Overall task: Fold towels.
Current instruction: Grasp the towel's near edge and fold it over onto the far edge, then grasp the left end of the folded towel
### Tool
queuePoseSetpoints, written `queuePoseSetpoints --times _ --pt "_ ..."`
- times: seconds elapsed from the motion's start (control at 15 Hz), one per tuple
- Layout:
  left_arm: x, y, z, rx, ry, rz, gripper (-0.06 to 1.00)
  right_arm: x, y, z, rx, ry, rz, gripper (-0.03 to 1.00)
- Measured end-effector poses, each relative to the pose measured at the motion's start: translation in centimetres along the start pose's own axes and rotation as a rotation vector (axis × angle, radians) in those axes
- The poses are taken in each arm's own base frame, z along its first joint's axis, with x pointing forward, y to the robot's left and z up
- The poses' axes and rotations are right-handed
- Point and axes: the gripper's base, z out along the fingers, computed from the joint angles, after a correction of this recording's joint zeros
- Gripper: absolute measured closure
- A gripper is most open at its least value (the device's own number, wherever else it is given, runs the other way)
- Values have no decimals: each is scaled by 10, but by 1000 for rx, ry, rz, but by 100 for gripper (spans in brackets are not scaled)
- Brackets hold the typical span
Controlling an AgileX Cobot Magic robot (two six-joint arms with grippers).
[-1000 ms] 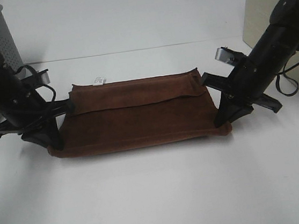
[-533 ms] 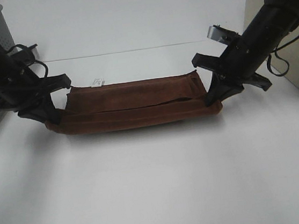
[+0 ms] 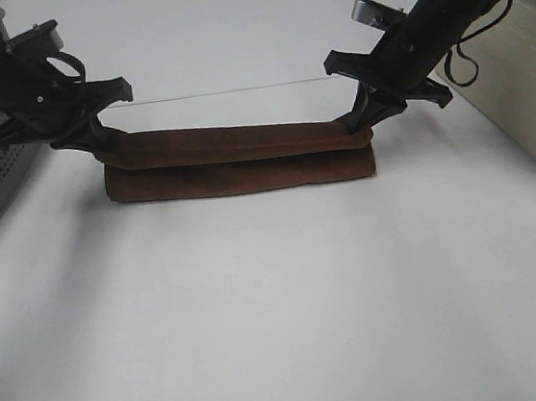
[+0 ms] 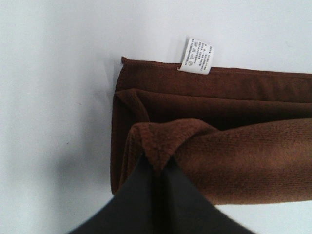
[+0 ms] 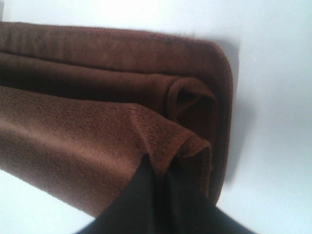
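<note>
- While pinched at both short ends, towel (image 3: 239, 160) lies on tabletop (image 3: 280, 306) as a long narrow band.
- Left end effector (image 3: 99, 142) clenched on one end's top layer; right end effector (image 3: 363, 117) likewise opposite.
- Likely purpose: fold lands straight.

Print on towel (image 4: 243, 151) tag (image 4: 196, 55) illegibly small

Bright, washed-out overhead light, soft shadows (wrist views blurred in the foreground)

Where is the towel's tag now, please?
Only the left wrist view shows the tag: on the towel's bottom-layer edge at its left end, beyond the left gripper's pinched fold.
</note>
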Motion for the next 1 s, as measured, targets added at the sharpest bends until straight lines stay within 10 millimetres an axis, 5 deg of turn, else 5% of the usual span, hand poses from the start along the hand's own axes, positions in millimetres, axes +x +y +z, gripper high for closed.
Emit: queuePoseSetpoints --times 0.2,0.33,0.4,0.53,0.6,0.67,1.0 --pt "-3 6 33 -11 7 -6 90 -9 -8 17 9 -14 3 97" --pt "-6 8 46 -12 8 -7 73 -9 -11 22 11 -10 7 86" --pt "-7 8 46 -12 0 -6 68 -10 -11 22 11 -13 7 73" --pt "-10 8 46 -13 -23 -1 34 -10 -11 22 12 -15 6 34" --pt "-10 8 46 -20 -19 11 28 -10 -11 22 18 -13 2 18" --pt "-10 9 46 -24 -15 18 19 -10 -11 20 29 -13 -7 11" --pt "-2 12 56 -27 33 1 17 -11 -8 9 43 -28 -29 5"
